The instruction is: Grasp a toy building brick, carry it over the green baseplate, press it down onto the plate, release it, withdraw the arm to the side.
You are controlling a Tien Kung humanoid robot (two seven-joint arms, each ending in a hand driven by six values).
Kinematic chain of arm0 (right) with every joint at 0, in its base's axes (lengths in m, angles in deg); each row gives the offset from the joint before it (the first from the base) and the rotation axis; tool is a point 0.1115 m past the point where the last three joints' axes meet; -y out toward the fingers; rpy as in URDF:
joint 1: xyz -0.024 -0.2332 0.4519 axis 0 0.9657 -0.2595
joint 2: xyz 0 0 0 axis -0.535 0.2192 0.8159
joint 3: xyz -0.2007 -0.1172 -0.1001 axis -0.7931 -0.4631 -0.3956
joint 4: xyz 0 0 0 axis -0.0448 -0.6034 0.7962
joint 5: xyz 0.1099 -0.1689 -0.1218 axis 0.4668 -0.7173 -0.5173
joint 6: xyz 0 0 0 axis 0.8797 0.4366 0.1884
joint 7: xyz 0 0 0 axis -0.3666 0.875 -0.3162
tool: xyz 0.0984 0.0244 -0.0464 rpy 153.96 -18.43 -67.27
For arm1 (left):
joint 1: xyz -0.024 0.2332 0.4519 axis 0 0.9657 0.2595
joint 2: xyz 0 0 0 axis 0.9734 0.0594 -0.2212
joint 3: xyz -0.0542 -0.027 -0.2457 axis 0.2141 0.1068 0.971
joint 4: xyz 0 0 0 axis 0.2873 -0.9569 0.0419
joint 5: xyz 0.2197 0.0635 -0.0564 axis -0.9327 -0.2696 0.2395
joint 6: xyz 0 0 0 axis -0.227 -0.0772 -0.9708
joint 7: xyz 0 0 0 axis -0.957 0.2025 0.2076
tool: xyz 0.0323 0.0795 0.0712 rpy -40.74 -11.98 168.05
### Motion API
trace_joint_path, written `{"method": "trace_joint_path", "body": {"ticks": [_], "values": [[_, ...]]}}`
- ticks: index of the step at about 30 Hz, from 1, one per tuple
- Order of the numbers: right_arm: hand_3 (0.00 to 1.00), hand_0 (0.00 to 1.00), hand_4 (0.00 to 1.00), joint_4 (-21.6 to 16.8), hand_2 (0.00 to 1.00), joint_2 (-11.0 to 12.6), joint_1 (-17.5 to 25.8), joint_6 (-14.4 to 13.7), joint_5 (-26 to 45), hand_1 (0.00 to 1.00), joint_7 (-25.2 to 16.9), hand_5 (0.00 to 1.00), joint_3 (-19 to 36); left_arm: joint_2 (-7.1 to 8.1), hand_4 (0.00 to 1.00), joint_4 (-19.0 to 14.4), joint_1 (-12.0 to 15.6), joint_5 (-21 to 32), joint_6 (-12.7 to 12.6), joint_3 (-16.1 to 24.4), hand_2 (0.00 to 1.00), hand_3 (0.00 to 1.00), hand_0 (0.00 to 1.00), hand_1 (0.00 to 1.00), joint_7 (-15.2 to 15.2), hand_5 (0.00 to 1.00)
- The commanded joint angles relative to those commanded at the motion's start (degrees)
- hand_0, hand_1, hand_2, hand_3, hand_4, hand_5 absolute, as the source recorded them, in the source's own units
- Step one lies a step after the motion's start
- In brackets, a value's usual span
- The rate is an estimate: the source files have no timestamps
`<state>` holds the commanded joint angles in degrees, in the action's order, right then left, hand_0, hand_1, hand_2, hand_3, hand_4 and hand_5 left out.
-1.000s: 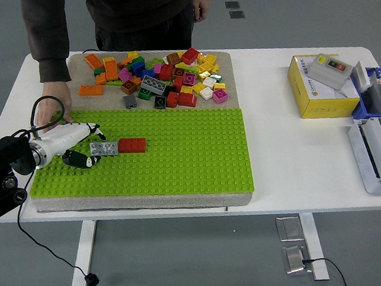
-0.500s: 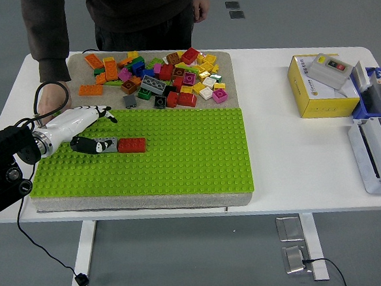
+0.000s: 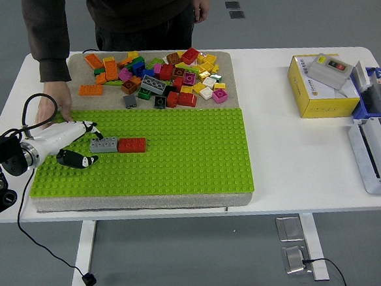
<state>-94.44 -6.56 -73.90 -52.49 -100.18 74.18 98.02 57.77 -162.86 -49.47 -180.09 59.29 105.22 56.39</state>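
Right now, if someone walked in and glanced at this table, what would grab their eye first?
Probably the big green baseplate in the middle, with a grey brick and red brick side by side near its left end. The robot's left hand is open beside the grey brick, and a bright pile of loose bricks lies behind.

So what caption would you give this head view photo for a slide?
Left robot hand open beside a grey brick seated next to a red brick on the green baseplate.

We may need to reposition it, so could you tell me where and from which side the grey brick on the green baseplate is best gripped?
Pinch the grey brick's two long sides from above: its right end abuts the red brick, and it lies flat on the green baseplate.
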Motion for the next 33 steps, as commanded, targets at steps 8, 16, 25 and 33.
{"method": "trace_joint_path", "body": {"ticks": [8,16,25,33], "values": [[0.745,0.641,0.582,0.0,0.652,-0.1,0.0,0.0,0.1,0.614,-0.1,0.998,0.0,-1.02,0.682,1.0,0.0,0.2,-0.3,-0.2,0.998,0.779,0.998,0.998,-0.1,0.304],[0.745,0.642,0.585,0.0,0.652,-0.2,-0.1,0.0,0.1,0.613,-0.1,0.998,0.0,-2.12,0.690,1.4,-0.4,-1.0,-0.7,-0.6,0.998,0.765,0.998,0.998,-0.1,0.338],[0.745,0.642,0.588,0.0,0.652,-0.2,-0.2,0.0,0.0,0.613,-0.1,0.998,0.0,-3.52,0.690,1.8,-0.7,-2.6,-1.5,-1.8,0.998,0.749,0.998,0.998,-0.3,0.360],[0.745,0.642,0.588,0.1,0.652,-0.2,-0.2,0.1,0.0,0.610,-0.1,0.998,0.1,-4.12,0.692,2.0,-0.8,-2.4,-1.5,-2.4,0.998,0.741,0.998,0.998,-0.4,0.362]]}}
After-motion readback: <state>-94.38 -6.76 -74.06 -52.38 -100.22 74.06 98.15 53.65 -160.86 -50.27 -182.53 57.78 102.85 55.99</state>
